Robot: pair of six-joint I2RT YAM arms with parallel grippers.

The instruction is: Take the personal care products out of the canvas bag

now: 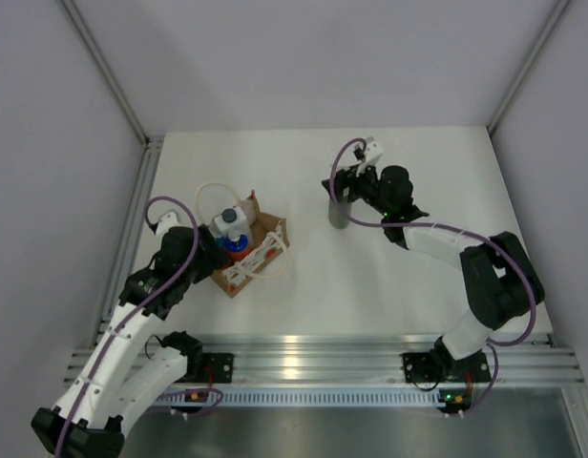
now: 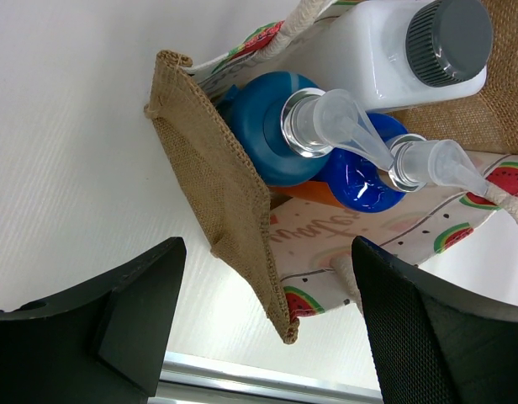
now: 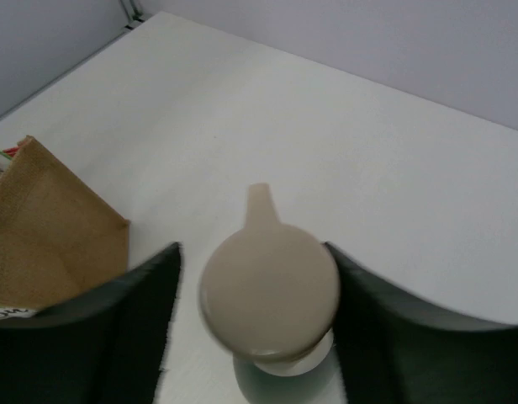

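Note:
The canvas bag (image 1: pixel 261 250) stands left of centre and holds a white bottle with a dark cap (image 1: pixel 229 221) and two orange bottles with blue caps (image 1: pixel 238 247). In the left wrist view the bag (image 2: pixel 217 181) shows the white bottle (image 2: pixel 377 59) and the two blue caps (image 2: pixel 267 126) with clear pump nozzles. My left gripper (image 2: pixel 267 337) is open, its jaws on either side of the bag's near corner, not touching. The grey bottle with the beige pump top (image 3: pixel 270 290) stands on the table (image 1: pixel 339 213). My right gripper (image 3: pixel 252 265) is open around its top.
The white table (image 1: pixel 418 286) is walled by grey panels on three sides. A metal rail (image 1: pixel 323 358) runs along the near edge. The bag's cream rope handles (image 1: pixel 210 191) loop out to the back and front. The bag's corner (image 3: pixel 49 219) shows left in the right wrist view.

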